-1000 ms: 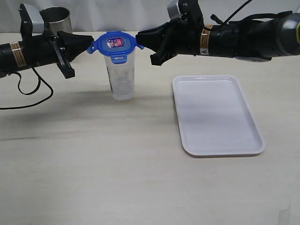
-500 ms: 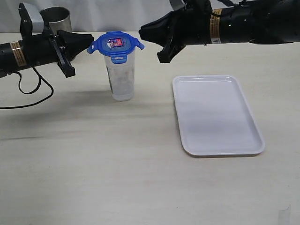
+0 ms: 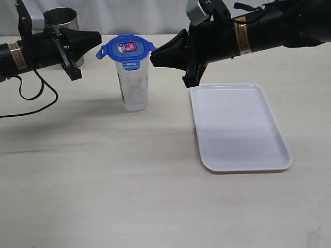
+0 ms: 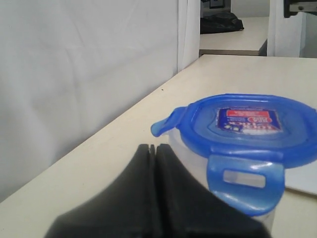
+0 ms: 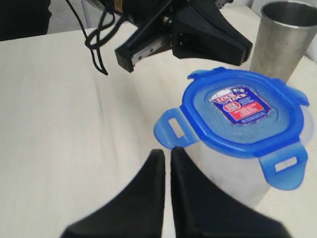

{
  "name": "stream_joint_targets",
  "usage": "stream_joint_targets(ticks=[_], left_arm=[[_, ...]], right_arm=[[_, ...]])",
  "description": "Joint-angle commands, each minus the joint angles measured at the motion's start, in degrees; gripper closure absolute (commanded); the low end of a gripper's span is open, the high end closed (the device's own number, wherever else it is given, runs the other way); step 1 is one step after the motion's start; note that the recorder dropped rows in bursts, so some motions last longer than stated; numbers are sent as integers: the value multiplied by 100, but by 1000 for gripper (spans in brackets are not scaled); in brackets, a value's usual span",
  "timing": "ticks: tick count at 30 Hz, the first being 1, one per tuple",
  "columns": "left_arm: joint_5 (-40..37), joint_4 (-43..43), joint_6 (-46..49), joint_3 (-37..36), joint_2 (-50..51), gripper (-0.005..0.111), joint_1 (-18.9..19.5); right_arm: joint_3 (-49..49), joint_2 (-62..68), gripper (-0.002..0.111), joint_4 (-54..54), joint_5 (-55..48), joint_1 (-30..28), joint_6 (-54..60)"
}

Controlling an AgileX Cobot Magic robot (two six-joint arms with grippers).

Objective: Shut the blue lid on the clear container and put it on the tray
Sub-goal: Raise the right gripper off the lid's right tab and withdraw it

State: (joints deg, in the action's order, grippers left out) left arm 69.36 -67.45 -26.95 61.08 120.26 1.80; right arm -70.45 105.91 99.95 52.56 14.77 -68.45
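since a second ago our right claw (image 3: 153,56) has moved to just beside the near flap of the blue lid (image 3: 127,47), while the left claw (image 3: 98,37) rose slightly; both are pinched shut, empty. the glossy lid caps the upright clear container (image 3: 133,90) on the counter (image 3: 103,181), between them, left of the flat white tray (image 3: 238,129); we judge the right nearer.

A steel cup (image 3: 67,18) stands upright on the table (image 3: 129,196).

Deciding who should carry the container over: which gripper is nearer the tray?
Right. The right gripper hangs between the container and the tray's nearest corner. The left gripper is on the container's far side, further from the tray.
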Motion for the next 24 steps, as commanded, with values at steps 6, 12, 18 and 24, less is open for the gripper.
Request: stream_joint_targets(ticks=[6, 12, 18, 24], left_arm=[[60, -1432, -1109, 26, -733, 107, 349], [60, -1939, -1425, 26, -803, 107, 302], [60, -1754, -1486, 26, -803, 107, 225], [60, -1600, -1357, 26, -803, 107, 115]], right_arm=[[-19, 18, 104, 0, -127, 5, 83], [-19, 18, 104, -212, 5, 5, 186], [-19, 18, 104, -676, -42, 5, 357], [-221, -20, 104, -1143, -1356, 293, 99]])
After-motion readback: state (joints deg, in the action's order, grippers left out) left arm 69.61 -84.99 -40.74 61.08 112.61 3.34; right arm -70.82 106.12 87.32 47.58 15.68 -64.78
